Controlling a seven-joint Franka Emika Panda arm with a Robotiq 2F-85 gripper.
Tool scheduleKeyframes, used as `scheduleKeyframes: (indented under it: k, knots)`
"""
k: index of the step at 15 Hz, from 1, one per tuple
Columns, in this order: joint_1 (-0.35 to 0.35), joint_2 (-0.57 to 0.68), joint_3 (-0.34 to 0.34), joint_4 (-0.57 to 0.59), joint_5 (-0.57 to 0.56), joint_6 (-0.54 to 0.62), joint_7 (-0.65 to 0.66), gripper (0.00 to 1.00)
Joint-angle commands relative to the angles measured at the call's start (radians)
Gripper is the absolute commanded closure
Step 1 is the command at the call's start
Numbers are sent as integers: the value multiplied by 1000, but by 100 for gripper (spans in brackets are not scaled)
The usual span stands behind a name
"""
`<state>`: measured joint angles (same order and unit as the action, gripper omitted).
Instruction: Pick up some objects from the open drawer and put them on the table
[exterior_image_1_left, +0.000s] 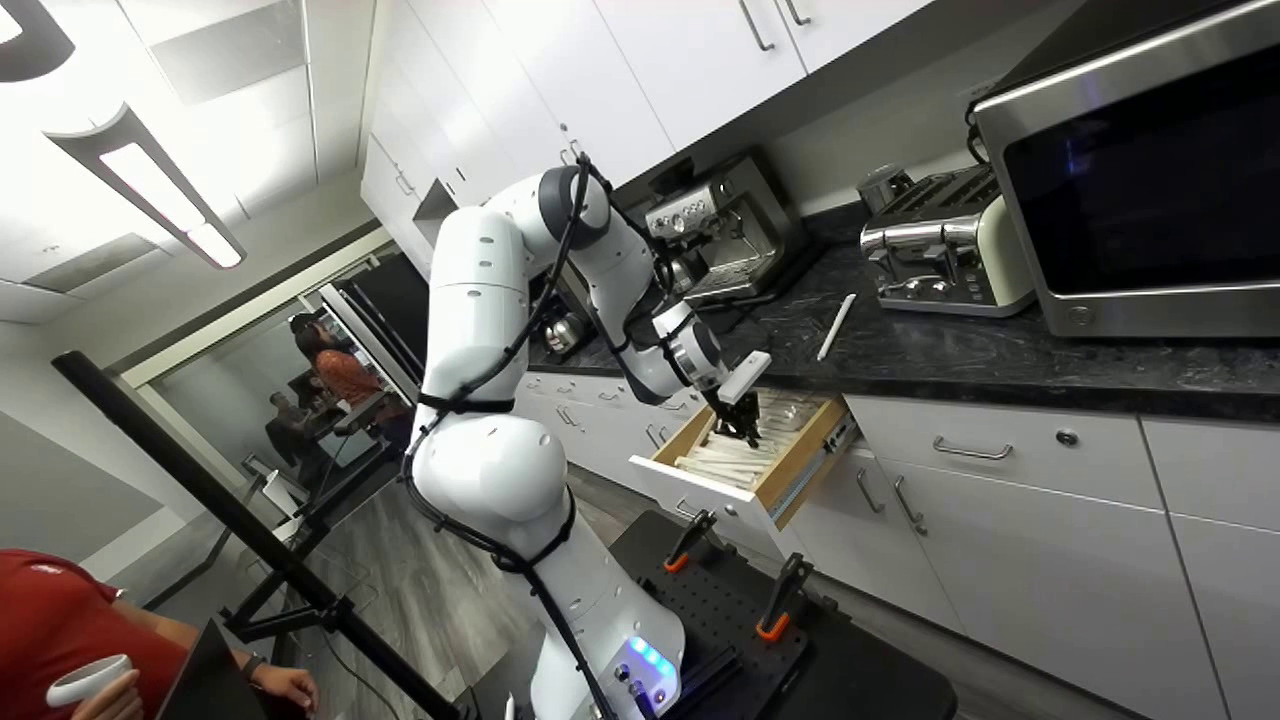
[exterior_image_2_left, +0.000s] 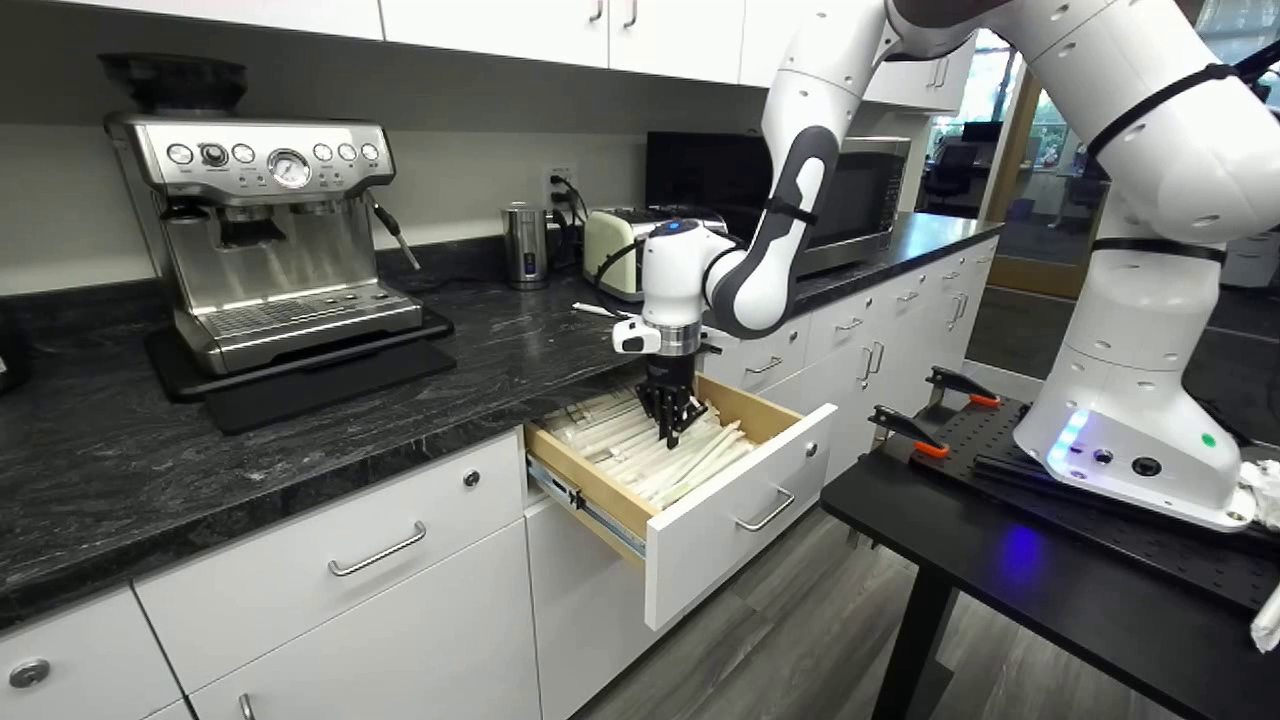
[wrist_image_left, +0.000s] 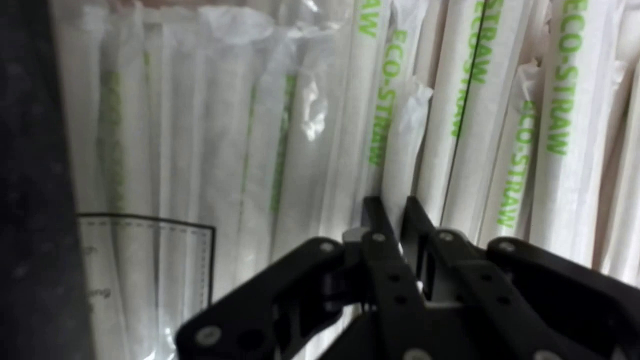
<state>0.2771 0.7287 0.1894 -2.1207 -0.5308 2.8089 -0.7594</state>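
The long dark grey-black countertop (exterior_image_2_left: 510, 355), the table of the task, crosses the left and middle of the frame in an exterior view; it is where the picked things should end up. The white jointed robot arm (exterior_image_1_left: 475, 350) bends over in front of it, wrist pointed down, which suits working from above. The flat-topped black stand (exterior_image_2_left: 930, 510) beneath the arm, lower right in an exterior view, faces the counter, presumably to keep everything in reach. The shallow white-fronted drawer with pale wood sides (exterior_image_2_left: 725, 540), near the centre, is pulled out beyond the counter's edge, so the arm can come straight down into it.

Inside, a clear plastic bag (wrist_image_left: 312, 112) covers the left of the wrist view, probably keeping its contents bundled. The black two-fingered gripper (wrist_image_left: 392, 201) is at lower centre there, fingers drawn close together. Orange-tipped black clamps (exterior_image_2_left: 908, 430) sit along the stand's edge, likely to stop the arm's footing shifting.

White paper-wrapped straws with green lettering (wrist_image_left: 560, 100) lie roughly parallel, packed tight. A slim white stick (exterior_image_1_left: 837, 327), perhaps another, lies on the countertop right of centre. The gripper seems clamped on one straw with a crumpled wrapper end (wrist_image_left: 400, 160), pressing its long sides; lifting may drag neighbours.
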Motion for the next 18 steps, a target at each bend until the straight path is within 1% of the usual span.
scheduleKeyframes:
  k: [1,2,4,7,9,13,15,16,17,18]
  knots:
    - [26,-33,-21,-20,-21,29,40,100]
    - [32,-48,-25,-32,-24,33,48,98]
    - [38,-85,-30,-60,-24,35,66,100]
    - [46,-182,-38,-130,-32,42,117,100]
    - [58,-254,-54,-170,-60,52,168,100]
    - [52,-385,-65,-227,-135,63,282,100]
    - [69,-442,-92,-254,-161,60,330,100]
    - [68,-465,-91,-268,-165,44,340,100]
    - [23,-387,-38,-201,-151,26,299,100]
    - [20,-403,-36,-209,-152,25,303,99]
